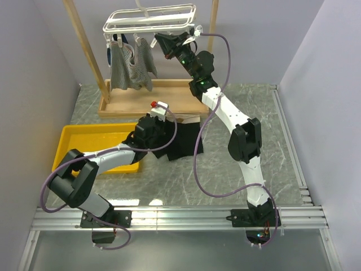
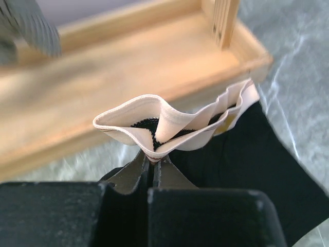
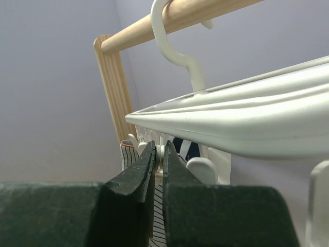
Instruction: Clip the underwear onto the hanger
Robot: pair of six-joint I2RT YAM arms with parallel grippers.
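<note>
The black underwear point(image 1: 183, 140) with a beige waistband point(image 1: 189, 119) is held up in front of the wooden stand. My left gripper point(image 1: 169, 117) is shut on the waistband point(image 2: 169, 123), which bunches up above the fingertips in the left wrist view point(image 2: 152, 156); black fabric point(image 2: 252, 154) trails to the right. The white hanger point(image 1: 149, 20) hangs from the wooden rod. My right gripper point(image 1: 159, 39) is up under the hanger point(image 3: 247, 113), shut point(image 3: 160, 150) on a small white clip point(image 3: 160, 155).
A grey striped garment point(image 1: 132, 68) hangs clipped at the hanger's left. The wooden stand's base tray point(image 1: 146, 104) and posts point(image 1: 84, 45) are behind the underwear. A yellow tray point(image 1: 84, 144) lies at the left. More white clips point(image 3: 203, 170) dangle beside my right fingers.
</note>
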